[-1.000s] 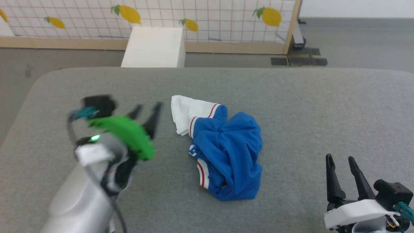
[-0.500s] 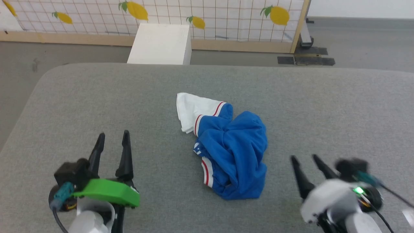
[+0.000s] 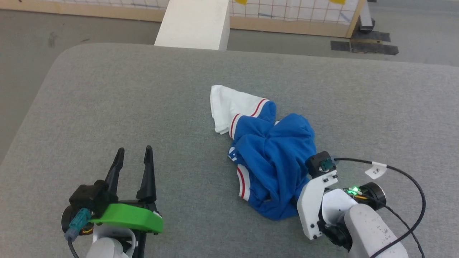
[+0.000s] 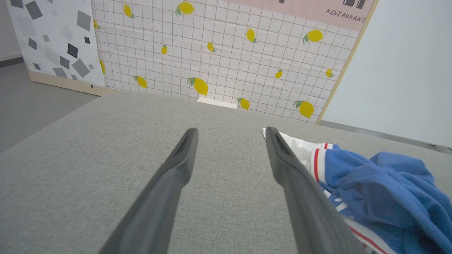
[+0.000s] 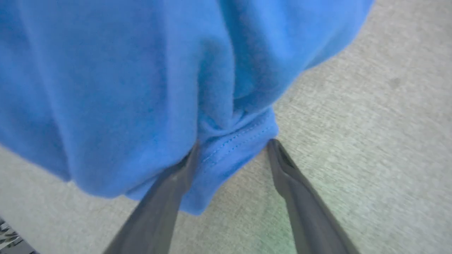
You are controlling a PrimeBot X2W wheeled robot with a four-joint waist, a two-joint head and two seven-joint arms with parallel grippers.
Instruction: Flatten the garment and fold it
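- Nearest, at the robot's left, the left gripper [image 3: 134, 149] hovers over the grey padded table [image 3: 107, 89], fingers spread wide, holding nothing.
- At its right, the right gripper [image 5: 235, 143] is low at the near edge of the garment [image 3: 272, 157], fingers wide apart on either side of a stitched blue hem, not pinching it.
- The garment lies crumpled mid-table, its white sleeve [image 3: 229, 104] at the far left end.
- Beyond the table stand a white box [image 3: 193, 21] and a lemon-print panel [image 4: 229, 53].

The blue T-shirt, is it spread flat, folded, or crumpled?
Crumpled. The T-shirt lies in a bunched heap on the grey surface, its blue body creased over itself and one white sleeve poking out at the far left.
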